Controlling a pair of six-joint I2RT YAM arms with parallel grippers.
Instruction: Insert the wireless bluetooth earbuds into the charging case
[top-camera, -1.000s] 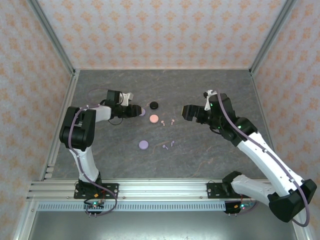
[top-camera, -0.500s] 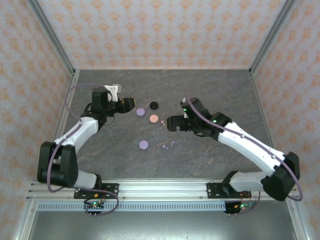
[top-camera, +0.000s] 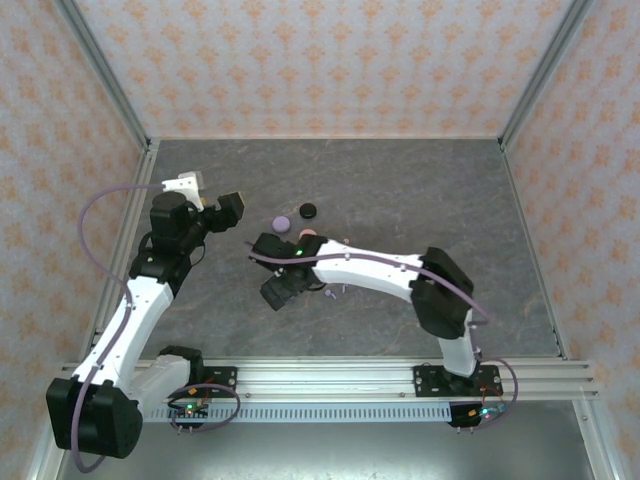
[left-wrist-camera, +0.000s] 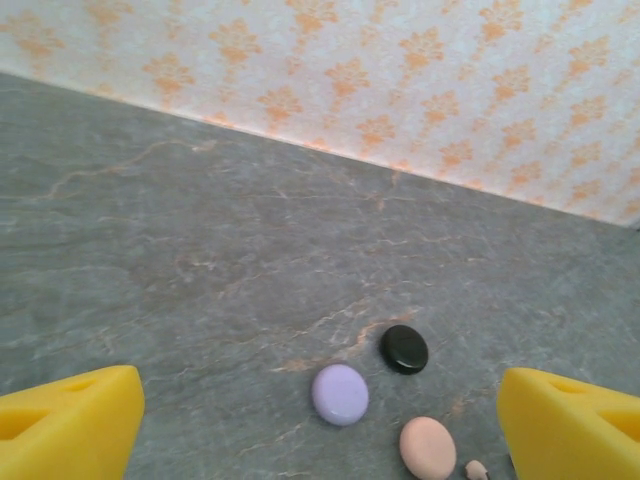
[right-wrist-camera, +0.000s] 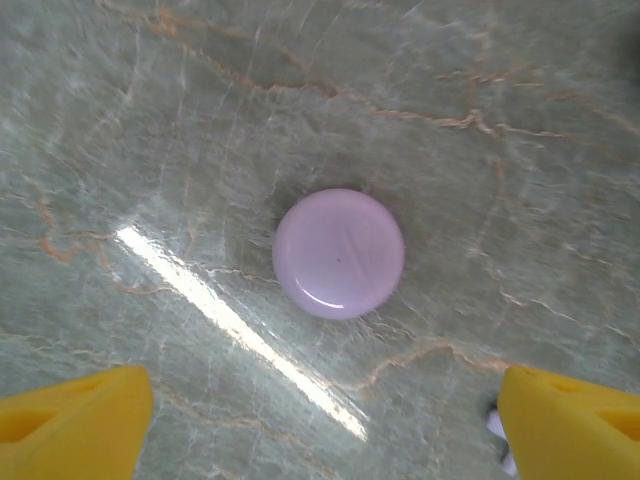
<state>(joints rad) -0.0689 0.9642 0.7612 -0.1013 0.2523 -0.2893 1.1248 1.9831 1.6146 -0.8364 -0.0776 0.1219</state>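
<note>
Now right hand (top-camera: 277, 293) spread, swung over nearer lavender case (right-wrist-camera: 339, 253), left hand (top-camera: 228, 210) spread, withdrawn.

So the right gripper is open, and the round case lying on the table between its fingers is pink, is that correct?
Not quite, one thing is wrong. The round case between the fingers of the right gripper is lavender, not pink; the right wrist view shows it. The gripper is indeed open, and the case does lie on the table.
</note>
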